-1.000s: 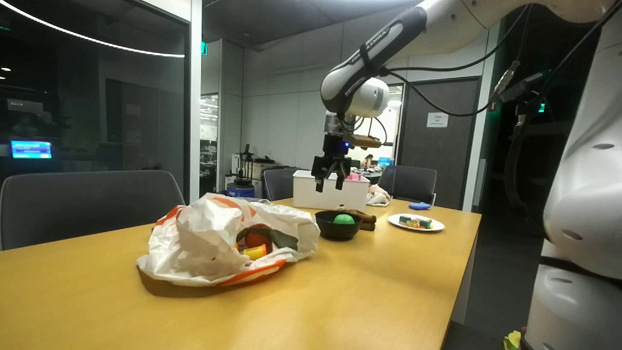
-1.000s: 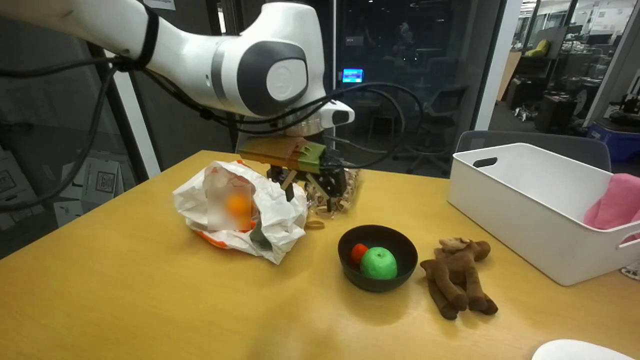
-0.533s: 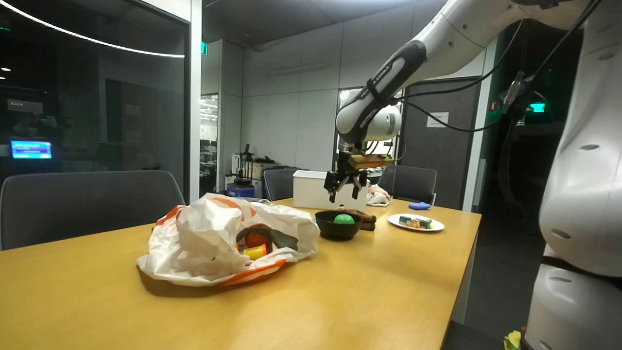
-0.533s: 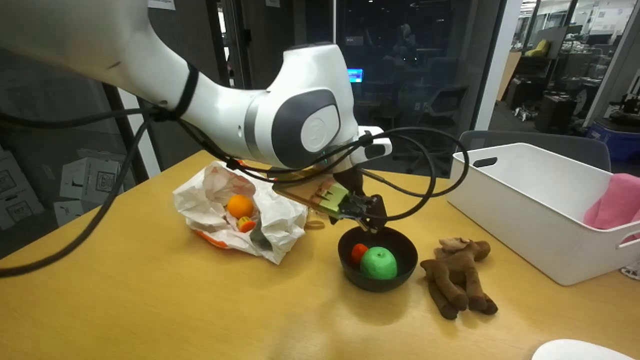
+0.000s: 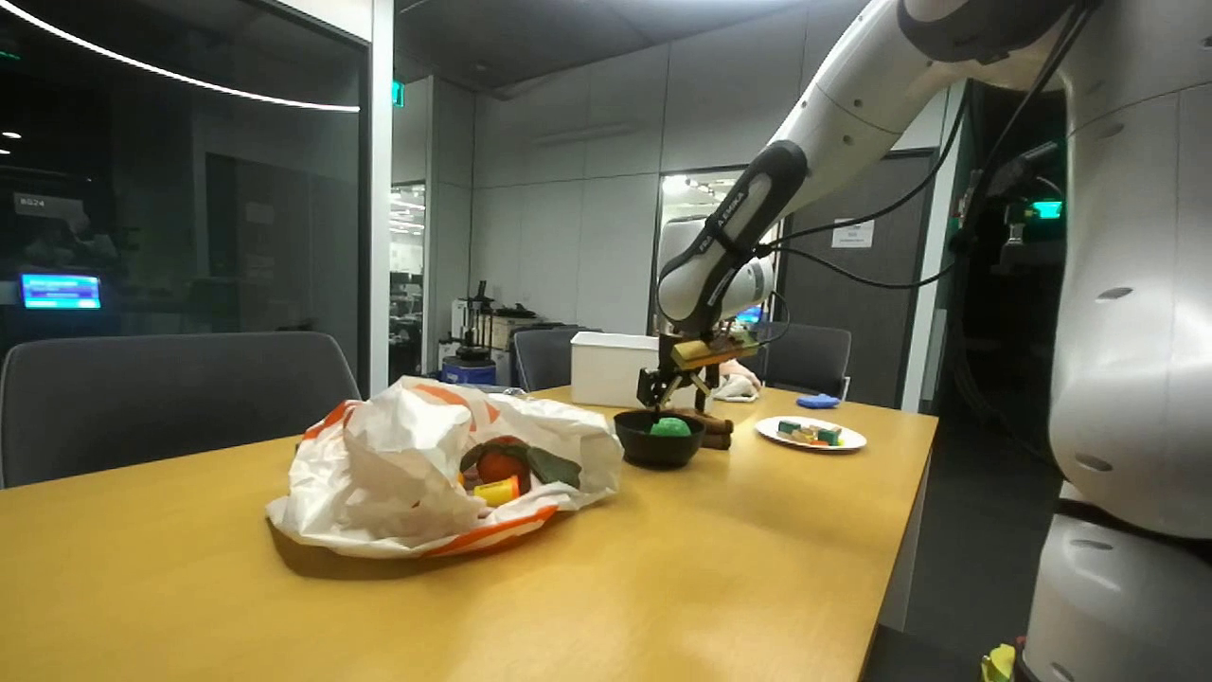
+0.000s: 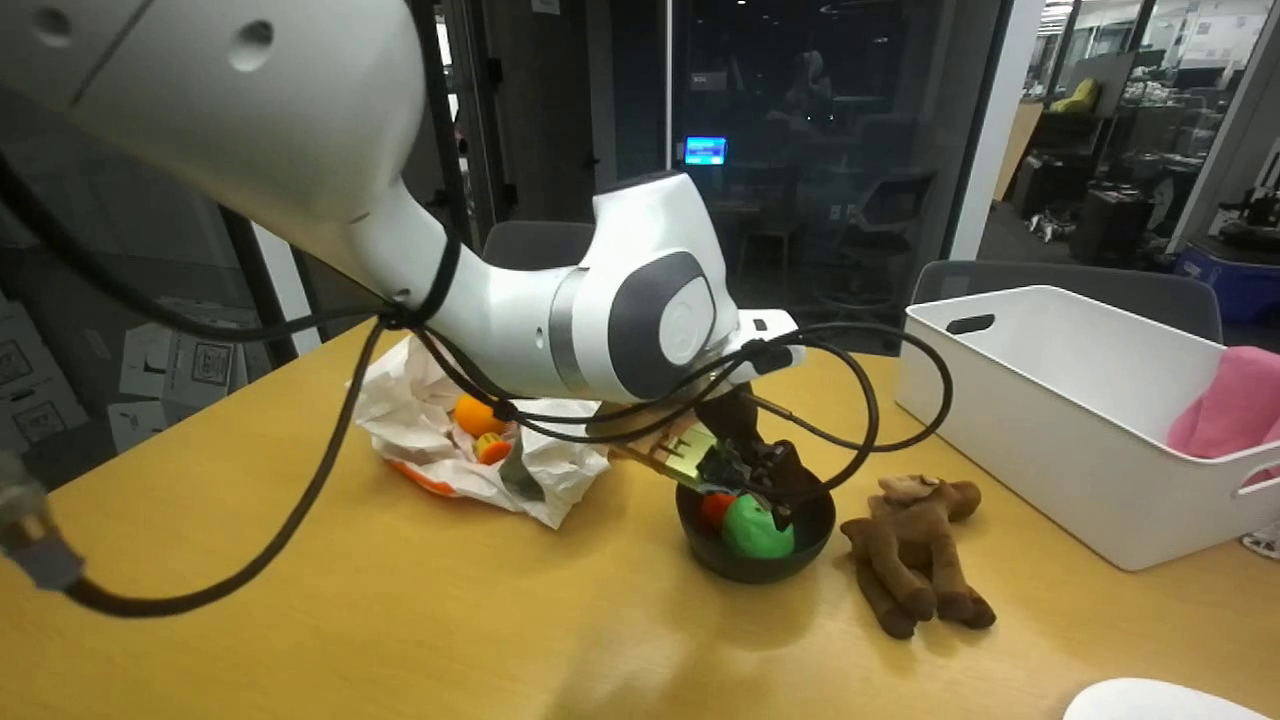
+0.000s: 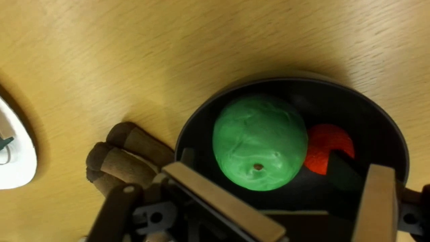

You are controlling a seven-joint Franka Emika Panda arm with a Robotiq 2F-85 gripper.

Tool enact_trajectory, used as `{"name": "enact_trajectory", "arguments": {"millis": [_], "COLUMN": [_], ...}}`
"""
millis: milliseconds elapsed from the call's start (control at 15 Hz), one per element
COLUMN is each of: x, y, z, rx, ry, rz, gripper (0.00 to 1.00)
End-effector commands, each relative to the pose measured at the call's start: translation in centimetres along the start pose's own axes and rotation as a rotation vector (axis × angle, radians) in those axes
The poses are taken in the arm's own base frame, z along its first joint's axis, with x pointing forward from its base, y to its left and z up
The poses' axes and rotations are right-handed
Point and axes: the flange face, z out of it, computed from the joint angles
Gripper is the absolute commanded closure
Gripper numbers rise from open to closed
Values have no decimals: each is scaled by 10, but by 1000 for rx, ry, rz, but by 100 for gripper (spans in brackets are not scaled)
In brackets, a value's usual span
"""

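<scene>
My gripper [image 5: 678,402] is open and points down into the black bowl [image 5: 653,451]. In the wrist view its fingers [image 7: 267,161] are spread to either side of a round green fruit [image 7: 260,144], with a gap on the right. A smaller red-orange piece [image 7: 324,144] lies beside the green fruit in the bowl [image 7: 292,80], partly covered by the right fingertip. In an exterior view the gripper [image 6: 755,490] partly hides the green fruit [image 6: 752,528] and the red piece [image 6: 714,508]. I cannot tell whether the fingers touch the fruit. The gripper holds nothing.
A brown plush animal [image 6: 915,550] lies beside the bowl. A white bin [image 6: 1040,420] with pink cloth stands behind. A crumpled white bag [image 5: 398,474] holds an orange and other items. A white plate [image 5: 772,434] with small blocks and a blue item [image 5: 817,402] lie farther along.
The gripper has moved from above the table near the bag across to the bowl and down into it, tilting on the way. The fingers stay open. The objects have not moved.
</scene>
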Motion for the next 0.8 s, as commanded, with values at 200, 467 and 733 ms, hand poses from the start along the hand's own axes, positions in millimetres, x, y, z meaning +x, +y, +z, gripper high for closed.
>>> {"name": "enact_trajectory", "arguments": {"millis": [200, 467, 733], "x": [28, 30, 32], "y": [-3, -9, -19], "z": [25, 35, 21], "rx": [-12, 20, 51], "ry": [70, 53, 56], "rz": [8, 30, 60], "gripper": [0, 27, 51]}}
